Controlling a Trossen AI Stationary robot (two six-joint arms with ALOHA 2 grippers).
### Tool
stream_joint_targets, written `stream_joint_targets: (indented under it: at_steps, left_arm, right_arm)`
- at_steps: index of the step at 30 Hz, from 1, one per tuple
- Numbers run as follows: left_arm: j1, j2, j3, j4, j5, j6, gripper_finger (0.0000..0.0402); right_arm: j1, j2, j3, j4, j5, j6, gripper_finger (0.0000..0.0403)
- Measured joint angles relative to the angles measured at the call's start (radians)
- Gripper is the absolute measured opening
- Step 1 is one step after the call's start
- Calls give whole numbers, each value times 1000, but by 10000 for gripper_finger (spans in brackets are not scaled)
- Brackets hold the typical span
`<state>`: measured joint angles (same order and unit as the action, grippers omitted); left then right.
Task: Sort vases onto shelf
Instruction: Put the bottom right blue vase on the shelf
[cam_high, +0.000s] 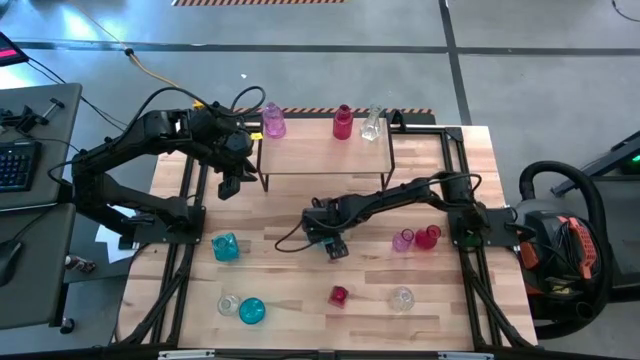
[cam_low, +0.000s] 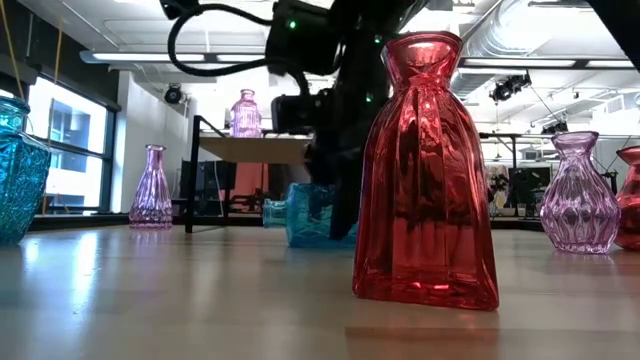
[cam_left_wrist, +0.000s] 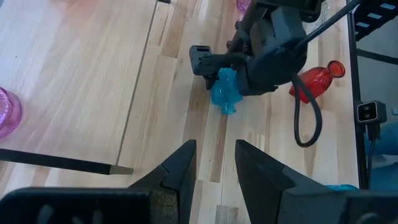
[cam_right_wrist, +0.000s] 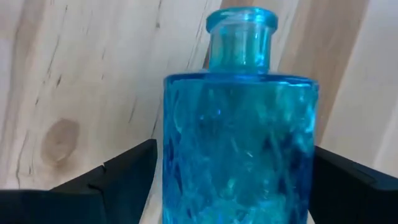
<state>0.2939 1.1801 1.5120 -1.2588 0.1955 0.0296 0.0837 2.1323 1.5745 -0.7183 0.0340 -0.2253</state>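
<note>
R gripper (cam_high: 330, 243) mid-table, just in front of shelf (cam_high: 325, 158); jaws wide, flanking blue vase (cam_right_wrist: 239, 124), grip not confirmed. L gripper (cam_left_wrist: 213, 171) at shelf's left edge, jaws part open, empty. Three vases on shelf. No legible labels.

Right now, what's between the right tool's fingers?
A blue glass bottle vase lying on the table sits between the two fingers. The right wrist view shows it filling the gap; the high view shows the right tool over it.
</note>
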Motion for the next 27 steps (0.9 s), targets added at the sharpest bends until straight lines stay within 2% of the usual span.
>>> stream_joint_targets:
  at_steps: [7,14,27]
  left_arm:
    - [0,0,0,0,0,0,104]
    - [0,0,0,0,0,0,104]
    - [0,0,0,0,0,0,104]
  right_arm:
    - [2,-3,0,1,-4,32,325]
    - [2,-4,0,5,-13,123,256]
    - [1,-30,0,38,-16,266,257]
